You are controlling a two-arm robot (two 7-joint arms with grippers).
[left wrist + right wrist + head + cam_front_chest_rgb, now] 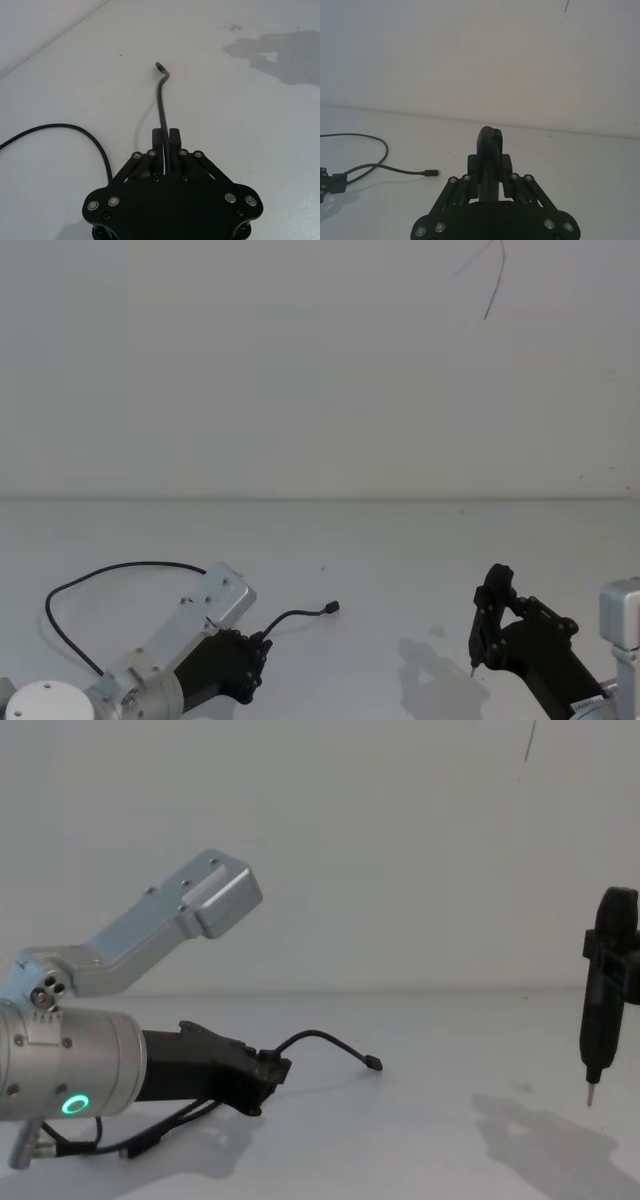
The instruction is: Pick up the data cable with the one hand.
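The left gripper (166,134), low over the white table (420,570), is pinching the data cable (162,97) between fingers closed onto it, a little way back from its plug (159,65). The plug is jutting forward, and gripping near the end likely steadies the tip. The rest is looping on the table beside the arm. At right, the right gripper (490,161) is clamping a pen-shaped tool (598,1010), hovering well clear.

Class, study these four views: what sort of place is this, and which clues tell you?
Probably a robot test bench: a white table against a plain wall, the left gripper shut on a thin black data cable, and the right gripper holding a pen-shaped tool.
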